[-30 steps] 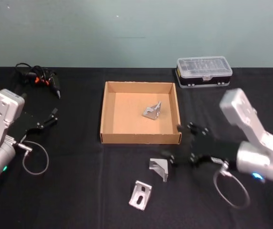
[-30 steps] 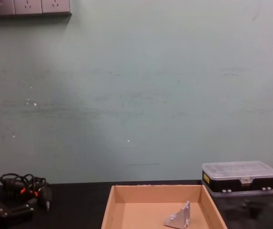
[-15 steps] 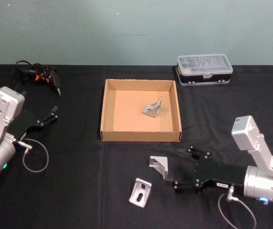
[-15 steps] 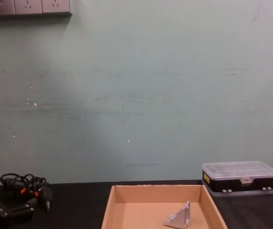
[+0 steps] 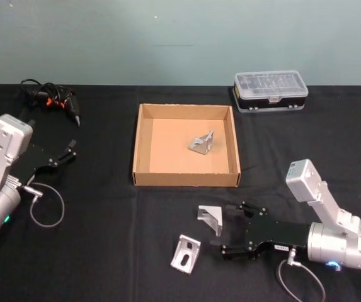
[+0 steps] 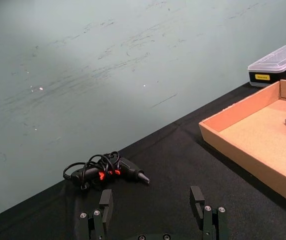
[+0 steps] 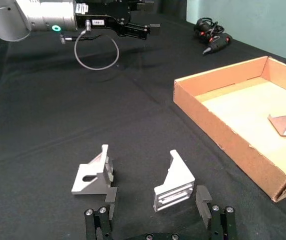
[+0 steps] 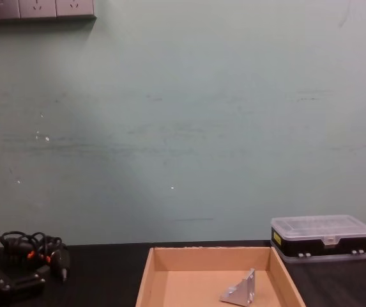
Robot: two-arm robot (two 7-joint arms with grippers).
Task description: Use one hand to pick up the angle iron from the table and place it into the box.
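On the black table, one angle iron stands upright in front of the box. My right gripper lies low to the right of it, open. In the right wrist view this angle iron sits just ahead of the gap between the fingertips, untouched by either. A second angle iron lies nearer the table's front edge, left of the right gripper. Another angle iron rests inside the tan box. My left gripper is parked open at the far left, holding nothing.
A black case with a clear lid stands behind the box at the right. A black tool with a coiled cable lies at the back left. A wire loop hangs beside the left arm. Bare tabletop lies between the left arm and the box.
My right arm has pulled back from the box's front right corner, dropped low and swung in at the right of the upright angle iron. The left arm and all angle irons stayed put.
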